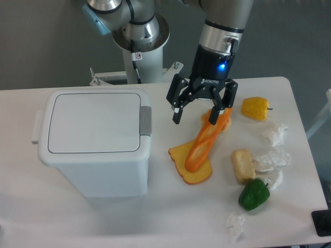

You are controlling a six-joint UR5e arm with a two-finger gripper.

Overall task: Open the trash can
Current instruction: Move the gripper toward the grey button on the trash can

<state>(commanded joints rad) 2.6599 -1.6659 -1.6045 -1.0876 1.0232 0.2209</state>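
Observation:
The trash can (pixel 93 142) is a big white bin on the left of the table, its flat lid (pixel 94 122) lying shut. A grey push-button (pixel 145 121) sits on its right rim. My gripper (pixel 195 115) hangs open to the right of the can, above the table, a short gap away from the button. Nothing is between its fingers. The right finger overlaps the top of an orange food piece in this view.
Orange food pieces (pixel 199 150) lie just right of the can. A yellow pepper (pixel 255 108), a yellowish bread-like block (pixel 242 165), a green pepper (pixel 254 194) and crumpled white paper (pixel 272 135) fill the right side. The robot base (pixel 139 39) stands behind.

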